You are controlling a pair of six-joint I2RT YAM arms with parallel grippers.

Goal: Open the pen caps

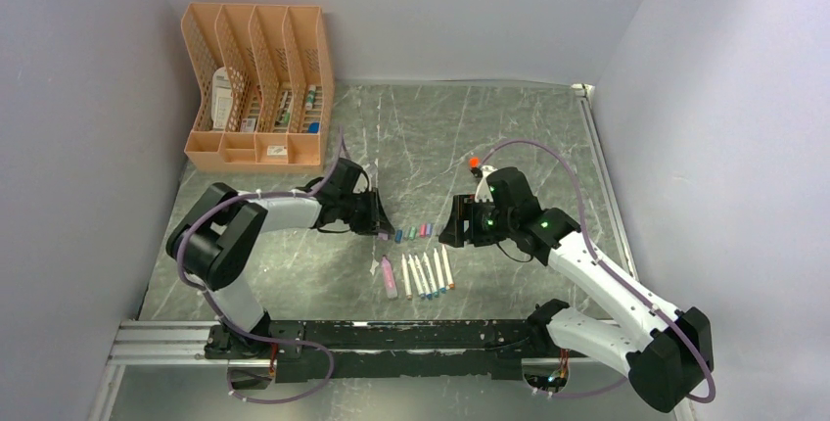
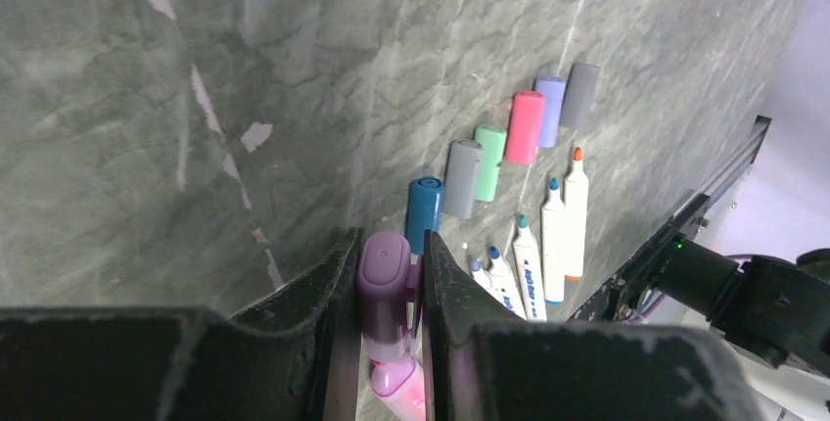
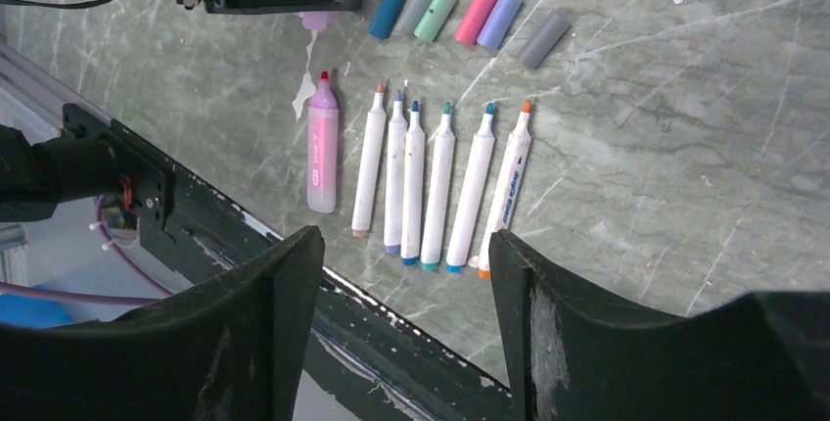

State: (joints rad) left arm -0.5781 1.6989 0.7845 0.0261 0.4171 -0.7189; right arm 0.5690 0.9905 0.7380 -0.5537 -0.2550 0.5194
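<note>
Left gripper (image 2: 391, 245): narrow, its two fingers clamped on the purple cap (image 2: 382, 289)
Purple cap: flat between the fingers, off the pink highlighter (image 3: 322, 157) and just beyond its bare red tip
Right gripper (image 3: 406, 240): wide, nothing between the fingers (it hangs by the right end of the cap row)
Pen caps (image 3: 460, 16): six lie loose in a slanted row on the table (image 1: 509, 137), beyond the pen tips
Row order, from the left gripper's side: blue (image 2: 424, 210), grey, green, pink (image 2: 526, 127), periwinkle, grey (image 2: 580, 95)
Spacing: the first three touch or nearly so, pink and periwinkle touch, the last grey sits a little apart
White pens (image 3: 431, 181): six, all uncapped, side by side with tips toward the caps
Pink highlighter: flat on the table, just beside the white pens on the left arm's side
File organiser (image 1: 256, 88): orange, at the far left corner, well apart from the pens
</note>
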